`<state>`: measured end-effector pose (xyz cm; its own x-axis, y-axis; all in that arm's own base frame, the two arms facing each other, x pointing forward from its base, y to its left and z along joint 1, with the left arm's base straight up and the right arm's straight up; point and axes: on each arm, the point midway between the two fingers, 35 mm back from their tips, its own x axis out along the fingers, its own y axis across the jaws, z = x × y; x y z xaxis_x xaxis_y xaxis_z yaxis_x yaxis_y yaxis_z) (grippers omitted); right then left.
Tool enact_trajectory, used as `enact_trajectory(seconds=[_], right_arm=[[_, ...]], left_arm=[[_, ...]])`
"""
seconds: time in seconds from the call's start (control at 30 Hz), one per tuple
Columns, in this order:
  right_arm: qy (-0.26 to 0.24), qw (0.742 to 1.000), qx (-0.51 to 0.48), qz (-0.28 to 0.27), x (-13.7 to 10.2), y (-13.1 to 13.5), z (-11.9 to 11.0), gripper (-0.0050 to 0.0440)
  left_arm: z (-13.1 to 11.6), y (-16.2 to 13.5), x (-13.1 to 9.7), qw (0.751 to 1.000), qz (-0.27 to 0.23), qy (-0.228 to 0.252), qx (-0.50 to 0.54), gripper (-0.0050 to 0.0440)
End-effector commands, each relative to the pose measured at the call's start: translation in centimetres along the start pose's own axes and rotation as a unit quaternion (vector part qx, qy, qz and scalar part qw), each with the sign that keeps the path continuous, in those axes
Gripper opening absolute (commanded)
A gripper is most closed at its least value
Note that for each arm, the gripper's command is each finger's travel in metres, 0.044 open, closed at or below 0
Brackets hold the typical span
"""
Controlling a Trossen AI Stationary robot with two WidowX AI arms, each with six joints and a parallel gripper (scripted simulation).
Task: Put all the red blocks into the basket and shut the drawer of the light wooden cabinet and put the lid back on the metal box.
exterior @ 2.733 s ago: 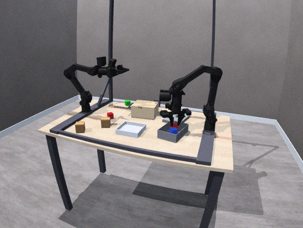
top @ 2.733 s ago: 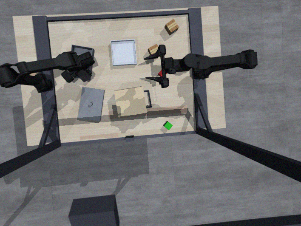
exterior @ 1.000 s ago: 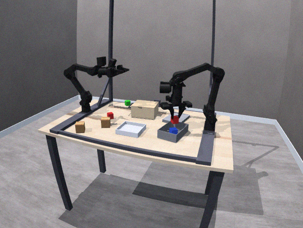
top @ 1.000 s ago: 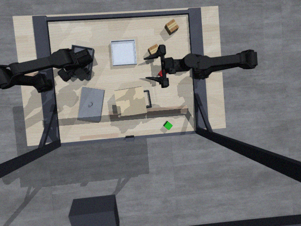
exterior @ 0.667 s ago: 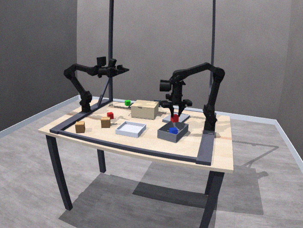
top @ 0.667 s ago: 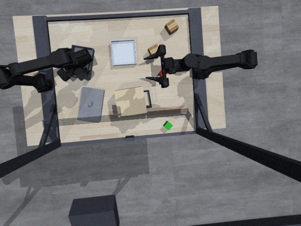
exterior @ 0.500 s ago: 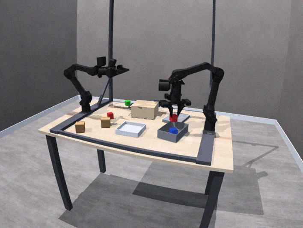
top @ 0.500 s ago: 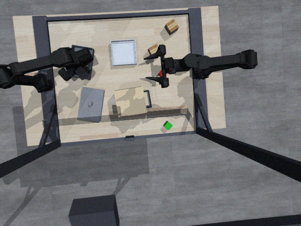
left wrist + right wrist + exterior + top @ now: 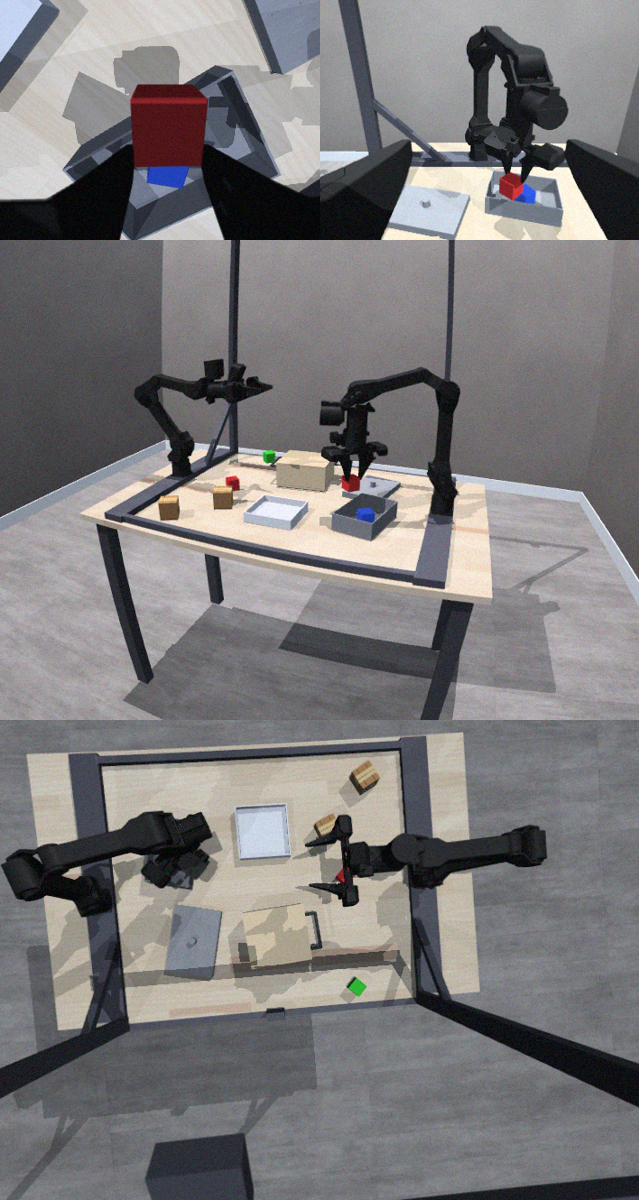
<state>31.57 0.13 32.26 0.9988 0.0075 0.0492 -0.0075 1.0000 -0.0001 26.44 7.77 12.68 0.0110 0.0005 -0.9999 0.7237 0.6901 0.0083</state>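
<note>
Above the open metal box (image 9: 351,527) (image 9: 171,212) (image 9: 524,216), the left tool (image 9: 354,478) (image 9: 167,152) (image 9: 515,178) is pointing downward, grasping a red block (image 9: 350,483) (image 9: 169,131) (image 9: 511,186).

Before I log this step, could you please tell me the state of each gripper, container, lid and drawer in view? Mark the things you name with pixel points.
Left black claw (image 9: 355,478) (image 9: 168,155): shut on a red cube block (image 9: 350,484) (image 9: 169,133) (image 9: 511,186).
Right black claw (image 9: 317,864): open.
Grey metal box (image 9: 351,527) (image 9: 104,124) (image 9: 523,214): lid off, blue block inside.
Flat grey knobbed lid (image 9: 193,957) (image 9: 384,487) (image 9: 428,214): on the table.
Shallow white basket (image 9: 263,858) (image 9: 265,520): no blocks inside.
Light wooden cabinet (image 9: 279,936) (image 9: 303,475): drawer looks shut.
</note>
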Motion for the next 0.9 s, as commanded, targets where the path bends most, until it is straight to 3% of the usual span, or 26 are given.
enact_trajectory(seconds=[0.0,0.87], right_arm=[[-0.020,1.000,-0.003,-0.002,-0.2,-0.1,1.4,0.0400],[-0.020,1.000,-0.003,-0.002,-0.2,-0.1,1.4,0.0400]], left_arm=[[1.2,2.5,-1.5,0.999,0.008,-0.007,-0.052,-0.0050],[5.4,10.8,-1.9,0.969,0.006,-0.007,-0.247,-0.0050]])
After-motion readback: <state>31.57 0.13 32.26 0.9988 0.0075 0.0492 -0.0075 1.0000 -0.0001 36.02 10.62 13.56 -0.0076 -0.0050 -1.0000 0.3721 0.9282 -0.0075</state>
